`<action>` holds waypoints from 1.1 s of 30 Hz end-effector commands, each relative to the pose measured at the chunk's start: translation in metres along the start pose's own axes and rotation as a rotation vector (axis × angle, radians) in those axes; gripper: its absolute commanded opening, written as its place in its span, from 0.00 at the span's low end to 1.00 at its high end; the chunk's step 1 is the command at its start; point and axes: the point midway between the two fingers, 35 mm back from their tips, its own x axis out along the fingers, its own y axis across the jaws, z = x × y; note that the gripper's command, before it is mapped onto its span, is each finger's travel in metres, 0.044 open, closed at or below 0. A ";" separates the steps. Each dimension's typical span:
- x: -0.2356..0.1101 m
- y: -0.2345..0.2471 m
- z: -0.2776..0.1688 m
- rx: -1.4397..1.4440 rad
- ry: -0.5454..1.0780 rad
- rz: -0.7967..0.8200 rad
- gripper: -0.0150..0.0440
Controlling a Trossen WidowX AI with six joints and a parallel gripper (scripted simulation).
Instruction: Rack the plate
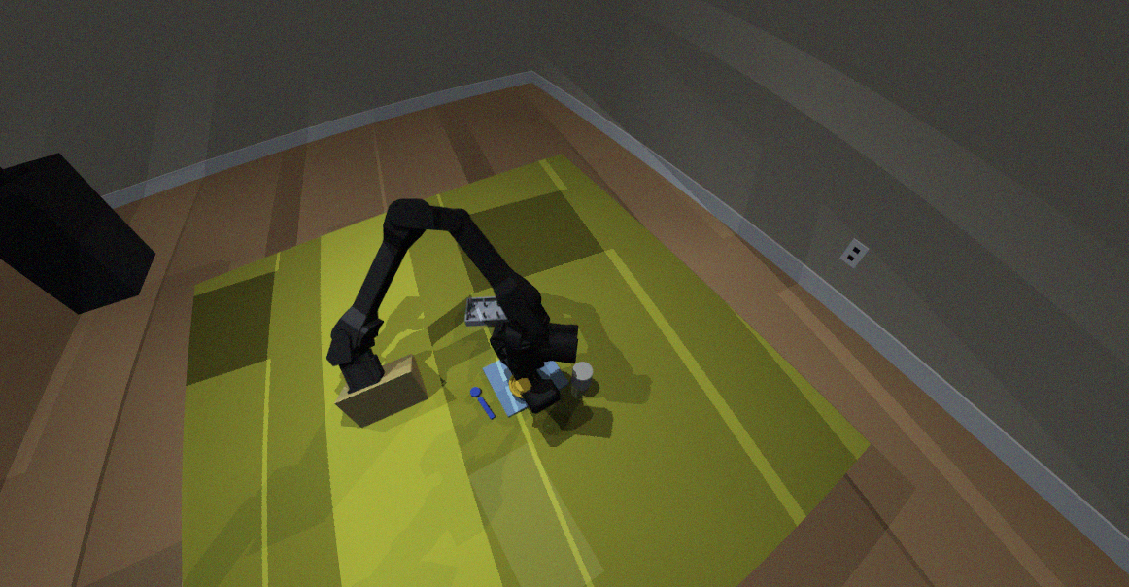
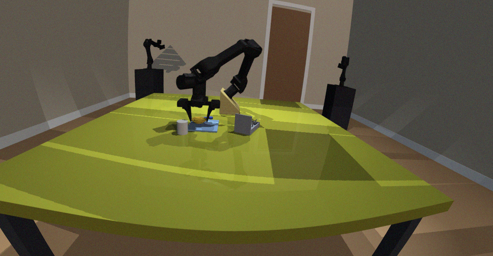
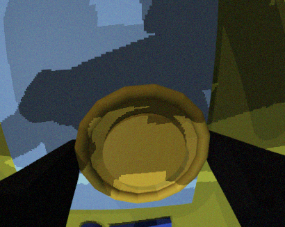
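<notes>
The plate [image 1: 519,386] [image 2: 199,120] [image 3: 144,146] is small, round and yellow, with a raised rim. My gripper [image 2: 199,120] [image 3: 142,142] points down and is shut on the plate, with one black finger against each side of its rim. The plate is roughly flat, at or just above the blue mat [image 1: 496,381] [image 2: 206,129] [image 3: 61,45]; I cannot tell whether there is a gap. The dish rack [image 1: 482,322] [image 2: 243,124] is grey, with low rails and one tall side. It stands apart from the plate, and my arm partly hides it in the top view.
A grey-white cylinder [image 1: 582,371] [image 2: 182,127] stands close beside the blue mat. A blue disc [image 1: 475,392] [image 3: 90,224] and a blue bar [image 1: 486,408] [image 3: 155,223] lie by the mat's opposite edge. The arm's wooden base block [image 1: 383,401] [image 2: 227,104] is beyond them.
</notes>
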 end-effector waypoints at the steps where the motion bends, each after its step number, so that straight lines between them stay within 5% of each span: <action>1: -0.015 -0.004 0.005 -0.010 -0.006 -0.016 0.40; 5: -0.034 -0.007 0.007 -0.001 -0.002 -0.021 0.25; 33: -0.164 -0.010 0.008 -0.007 -0.008 -0.017 0.25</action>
